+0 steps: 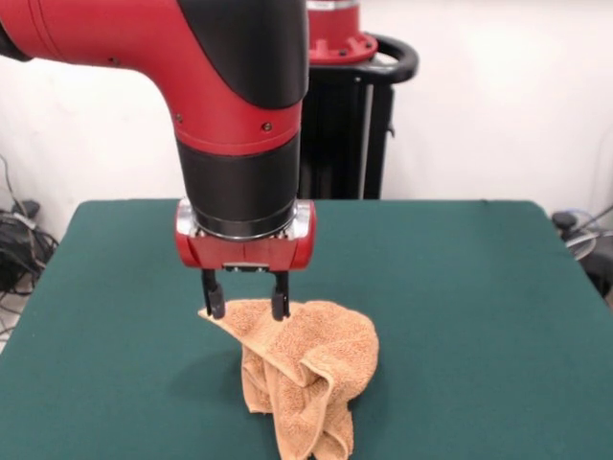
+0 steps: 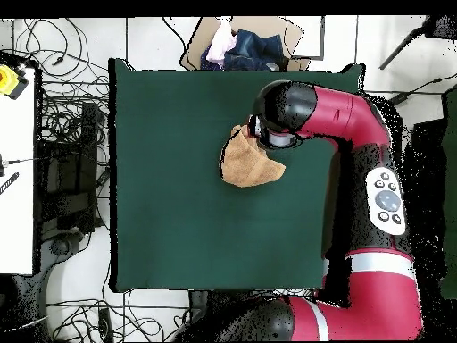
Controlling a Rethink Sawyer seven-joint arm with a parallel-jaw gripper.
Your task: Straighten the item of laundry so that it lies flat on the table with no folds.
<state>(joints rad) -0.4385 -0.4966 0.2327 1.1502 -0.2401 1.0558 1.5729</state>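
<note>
Terry cloth not yet pinched, still bunched.

We see the gripper (image 1: pixel 245 307) open at the upper edge of the orange-tan towel (image 1: pixel 306 369) in the lower middle of the front frame, not yet holding that edge — the bulk sags below and to the right of the fingers (image 1: pixel 280 303), folded over itself in a heap whose lowest folds seem to reach the felt. Overhead, the towel (image 2: pixel 250 161) lies left of the wrist in the upper middle of the frame. We judge that the coming move turns on this: nothing is pinched yet, so the fingers must grip the cloth before pulling can draw it out.
</note>
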